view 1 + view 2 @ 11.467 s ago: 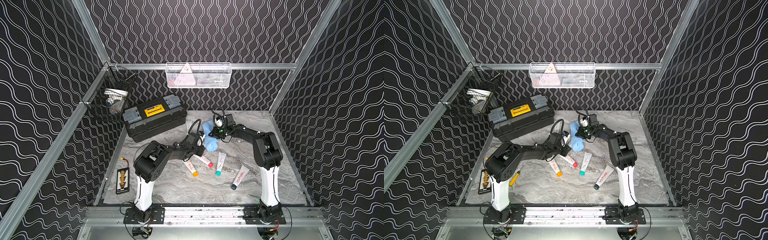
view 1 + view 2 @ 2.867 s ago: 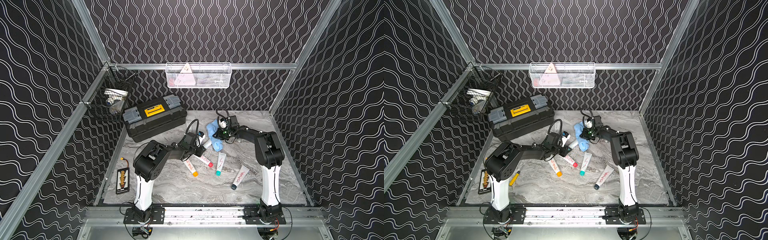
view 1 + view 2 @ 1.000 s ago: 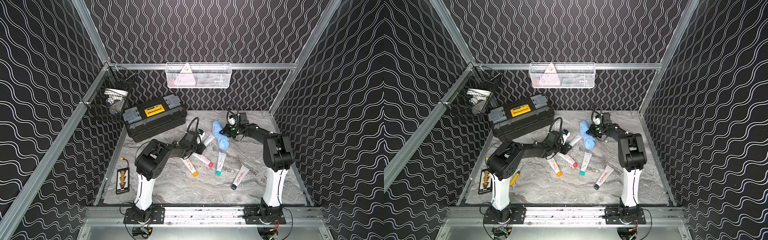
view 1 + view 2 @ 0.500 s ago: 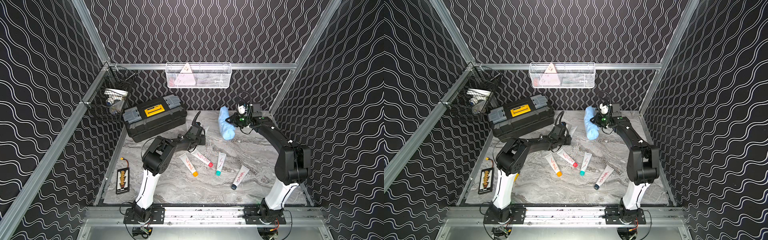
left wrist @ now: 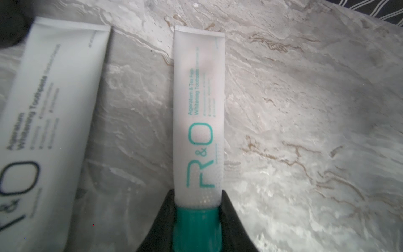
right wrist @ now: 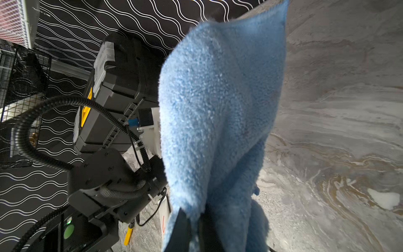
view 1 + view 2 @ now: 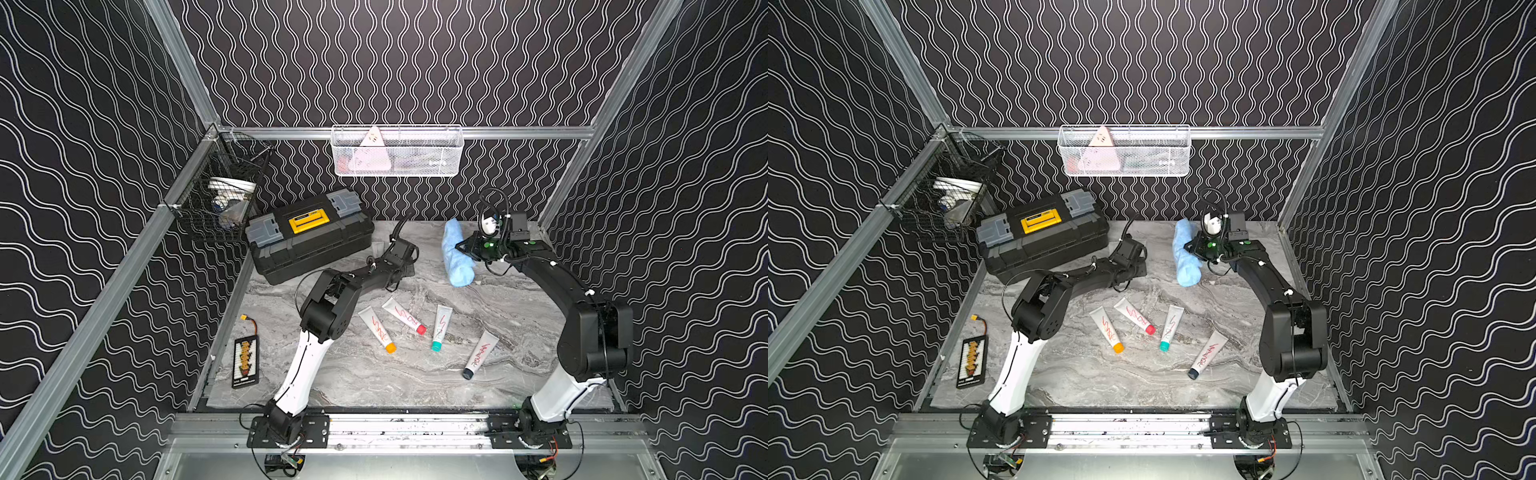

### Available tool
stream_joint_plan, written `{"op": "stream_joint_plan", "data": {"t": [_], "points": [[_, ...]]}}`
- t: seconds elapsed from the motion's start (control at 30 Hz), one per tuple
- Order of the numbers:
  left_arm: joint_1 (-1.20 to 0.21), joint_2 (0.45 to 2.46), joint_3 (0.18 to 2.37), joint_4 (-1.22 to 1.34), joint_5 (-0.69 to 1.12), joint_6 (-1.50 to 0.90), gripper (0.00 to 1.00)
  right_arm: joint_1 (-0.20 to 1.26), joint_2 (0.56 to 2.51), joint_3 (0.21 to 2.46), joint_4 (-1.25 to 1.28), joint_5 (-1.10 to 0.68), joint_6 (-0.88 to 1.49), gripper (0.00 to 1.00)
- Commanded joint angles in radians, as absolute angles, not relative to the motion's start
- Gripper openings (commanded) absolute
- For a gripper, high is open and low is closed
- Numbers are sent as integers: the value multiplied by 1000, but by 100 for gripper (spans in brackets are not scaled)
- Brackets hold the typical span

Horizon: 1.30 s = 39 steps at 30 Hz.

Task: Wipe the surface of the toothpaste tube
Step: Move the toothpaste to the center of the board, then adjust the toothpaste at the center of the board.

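Gripping at the teal cap end, the left gripper point(image 5: 198, 196) clamps the toothpaste tube point(image 5: 198, 98), seemingly just above the marble table point(image 5: 305, 131). The right gripper point(image 6: 194, 227) pinches a hanging blue cloth point(image 6: 218, 109), apart from the tube.

The blue cloth point(image 7: 457, 257) was carried by the right gripper point(image 6: 194, 231) from beside the left gripper point(image 5: 197, 209) at mid-table to the back right of the table point(image 7: 415, 386), well apart from it; the toothpaste tube point(image 5: 198, 109) held by the left gripper was swung back toward the toolbox point(image 7: 307, 237)
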<state>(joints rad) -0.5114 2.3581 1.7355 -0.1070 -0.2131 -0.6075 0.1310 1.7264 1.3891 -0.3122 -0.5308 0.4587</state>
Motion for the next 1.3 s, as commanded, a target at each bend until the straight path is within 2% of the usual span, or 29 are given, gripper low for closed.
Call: {"op": "stream_joint_plan", "data": {"t": [0.0,0.23,0.57,0.77,1.03,1.27], "points": [[-518,2376,1769,-249,-266,-641,13,132,1715,1379,-280,-544,481,0],[-532,2322,1724,-311,-350,-670,16,131,1719,1344,-235,-573,504,0],[-541,2281,1672,-345,-364,-710,23,126,1721,1328,-224,-582,514,0],[-540,2276,1699,-374,-343,-697,42,123,1721,1323,-218,-584,518,0],[-560,2171,1670,-399,-334,-635,65,117,1721,1320,-219,-585,518,0],[-595,2015,1556,-410,-288,-616,69,114,1717,1314,-215,-586,517,0]]}}
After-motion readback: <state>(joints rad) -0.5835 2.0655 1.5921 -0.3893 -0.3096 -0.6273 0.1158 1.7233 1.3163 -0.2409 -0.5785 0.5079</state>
